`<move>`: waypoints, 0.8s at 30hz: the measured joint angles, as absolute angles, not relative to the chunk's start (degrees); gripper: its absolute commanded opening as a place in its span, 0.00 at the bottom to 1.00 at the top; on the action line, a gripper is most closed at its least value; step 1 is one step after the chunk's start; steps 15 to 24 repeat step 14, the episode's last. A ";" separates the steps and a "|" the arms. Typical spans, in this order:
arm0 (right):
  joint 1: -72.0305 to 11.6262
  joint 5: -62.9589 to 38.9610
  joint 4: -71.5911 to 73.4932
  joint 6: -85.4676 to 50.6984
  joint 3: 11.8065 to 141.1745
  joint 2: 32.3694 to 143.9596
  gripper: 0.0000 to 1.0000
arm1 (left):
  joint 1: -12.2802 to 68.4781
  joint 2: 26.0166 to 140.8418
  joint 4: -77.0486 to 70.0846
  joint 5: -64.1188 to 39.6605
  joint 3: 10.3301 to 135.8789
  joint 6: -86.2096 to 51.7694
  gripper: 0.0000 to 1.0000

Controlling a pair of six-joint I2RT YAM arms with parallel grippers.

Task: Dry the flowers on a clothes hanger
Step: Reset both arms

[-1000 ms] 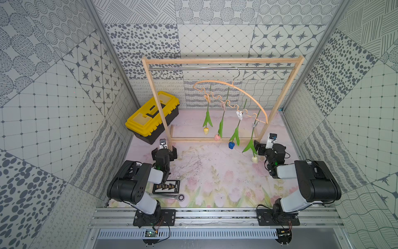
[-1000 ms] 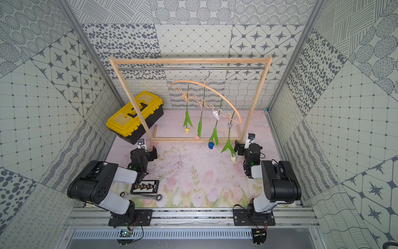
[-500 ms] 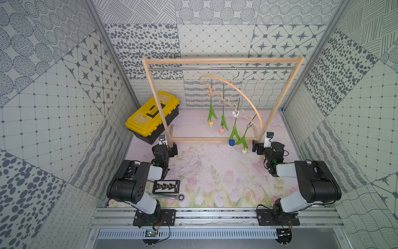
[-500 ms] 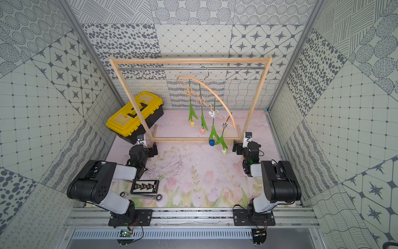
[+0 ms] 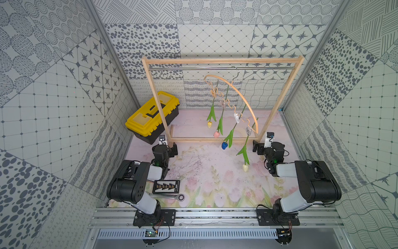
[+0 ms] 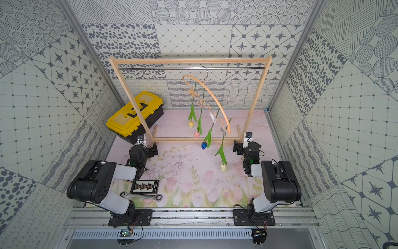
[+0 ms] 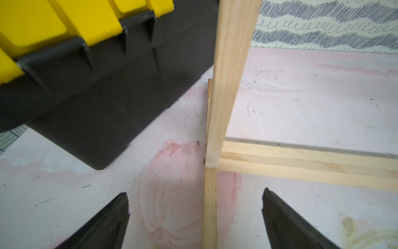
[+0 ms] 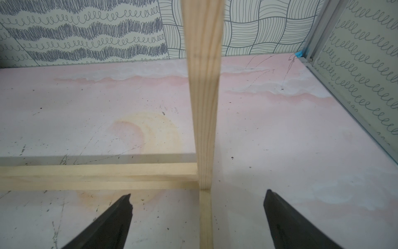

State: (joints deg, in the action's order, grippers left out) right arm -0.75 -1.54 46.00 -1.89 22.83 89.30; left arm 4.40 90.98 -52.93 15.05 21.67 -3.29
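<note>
Arched pale-wood hanger, wire hook over steel rod. Four long-stemmed flowers pegged heads-down above the pink worktop. Left gripper, right gripper: jaws wide apart, empty, straddling the frame feet. Flowers at right gripper's 10 o'clock, apart. Peg grip unclear.

Bright, even light; walls bend at the top views' edges. The wooden frame casts a soft shadow; its upright blurs close up.
</note>
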 measured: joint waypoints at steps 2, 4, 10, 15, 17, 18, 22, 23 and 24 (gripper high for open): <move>-0.75 -1.54 45.98 -1.91 22.83 89.30 1.00 | 4.40 90.98 -52.93 14.98 21.67 -3.29 0.99; -0.75 -1.54 45.98 -1.91 22.83 89.30 1.00 | 4.40 90.98 -52.93 14.96 21.67 -3.29 0.99; -0.75 -1.54 45.98 -1.89 22.83 89.30 1.00 | 4.40 90.98 -52.93 14.74 21.67 -3.29 0.99; -0.75 -1.54 45.84 -1.89 22.83 89.30 1.00 | 4.40 90.98 -52.93 14.70 21.67 -3.29 0.99; -0.75 -1.54 45.84 -1.89 22.83 89.30 1.00 | 4.40 90.98 -52.93 14.70 21.67 -3.29 0.99; -0.75 -1.54 45.84 -1.89 22.83 89.30 1.00 | 4.40 90.98 -52.93 14.70 21.67 -3.29 0.99; -0.75 -1.54 45.84 -1.89 22.83 89.30 1.00 | 4.40 90.98 -52.93 14.70 21.67 -3.29 0.99; -0.75 -1.54 45.84 -1.89 22.83 89.30 1.00 | 4.40 90.98 -52.93 14.70 21.67 -3.29 0.99; -0.75 -1.54 45.84 -1.89 22.83 89.30 1.00 | 4.40 90.98 -52.93 14.70 21.67 -3.29 0.99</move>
